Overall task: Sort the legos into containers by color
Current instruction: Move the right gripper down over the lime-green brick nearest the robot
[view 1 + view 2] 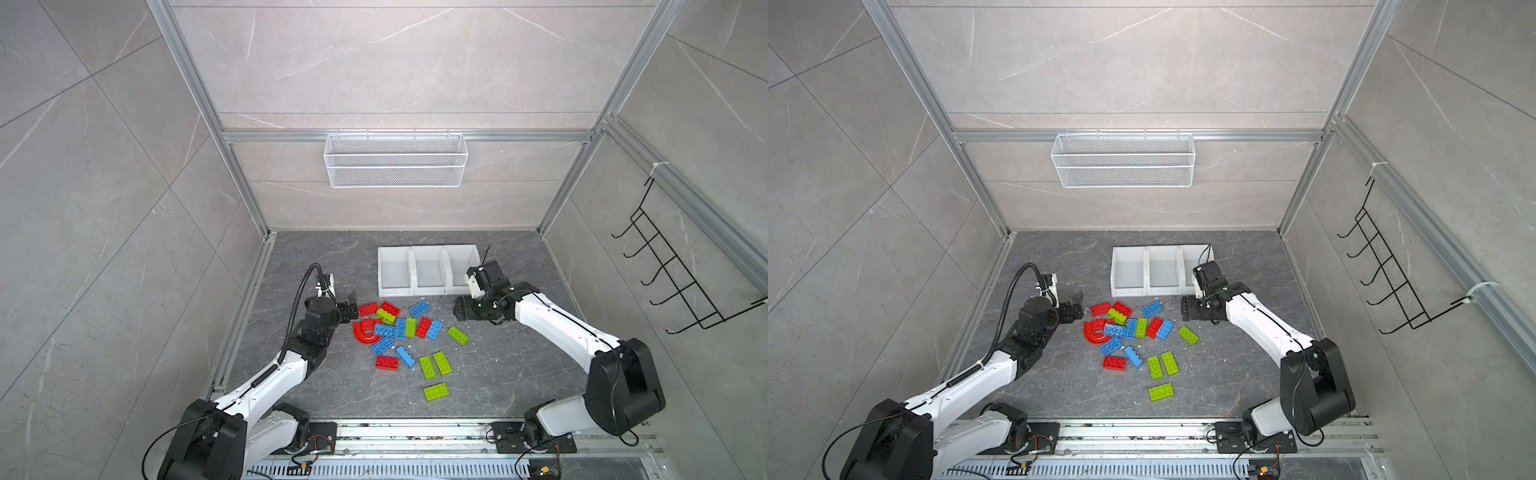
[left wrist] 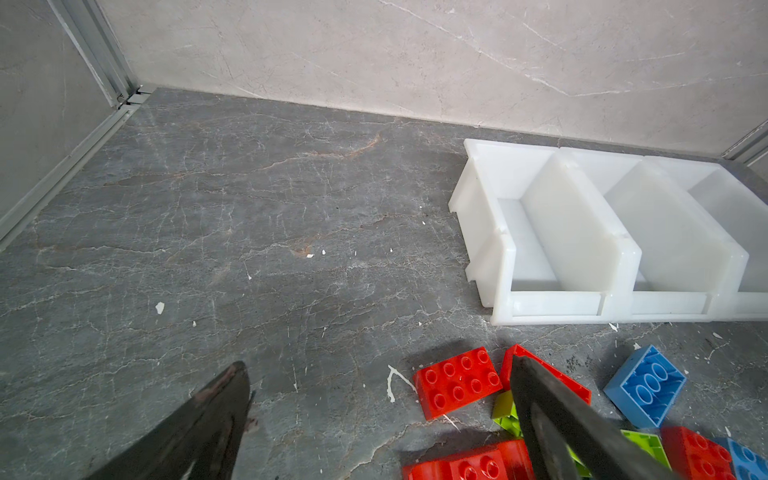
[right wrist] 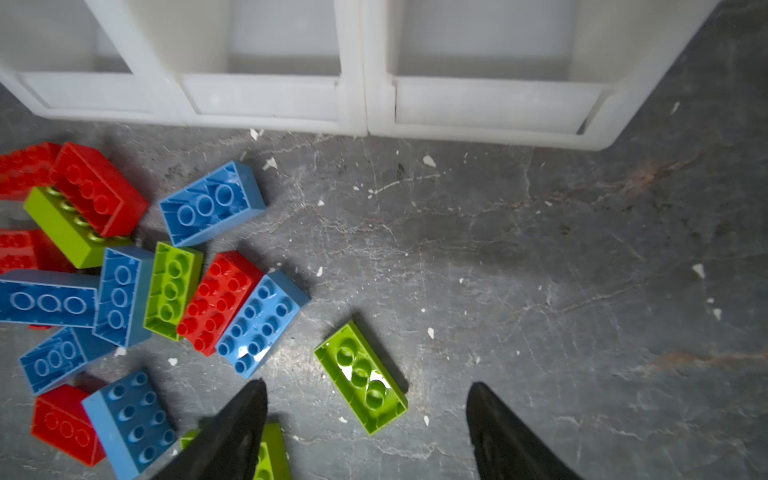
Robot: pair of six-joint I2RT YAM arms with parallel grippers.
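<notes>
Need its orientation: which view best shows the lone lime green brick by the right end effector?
Right wrist view: the lime green brick is close, hollow underside up. Both top views show it small; the left wrist view misses it.

You are looking at nothing readable here: no text, label, brand, number or sign is showing in any view. The stud tops of the legos point(image 3: 216, 303) are coming through too small and blurred to make out any marking.

Legos point(image 1: 423, 327) lie before the containers point(image 1: 430, 291) — apparently apart.
</notes>
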